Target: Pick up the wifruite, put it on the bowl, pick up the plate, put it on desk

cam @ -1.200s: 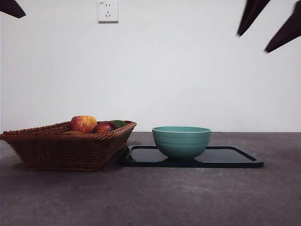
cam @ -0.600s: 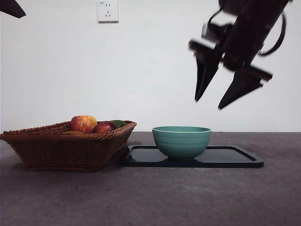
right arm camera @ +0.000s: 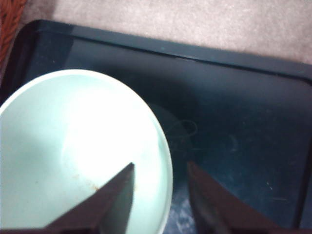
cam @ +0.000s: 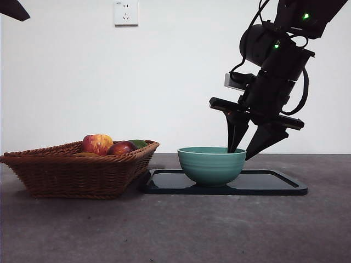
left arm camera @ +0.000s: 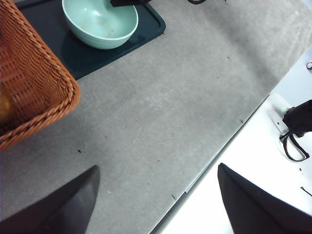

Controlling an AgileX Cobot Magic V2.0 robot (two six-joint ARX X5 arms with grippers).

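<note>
Over the deep teal ridged ceramic bowl (cam: pixel 211 164) | right hand (cam: pixel 247 149) has dropped, jaws partly open astride rim | bowl empty, lift judged next | left hand (left arm camera: pixel 156 204) waits wide.

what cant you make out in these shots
- Brown fruit: not identifiable in any view; the basket wall hides its contents in front, and the left wrist view cuts them off.
- Bowl inside: hidden by its wall in front.
- Right claw inner tip: behind the rim.
- Left claw: only tips visible.
</note>
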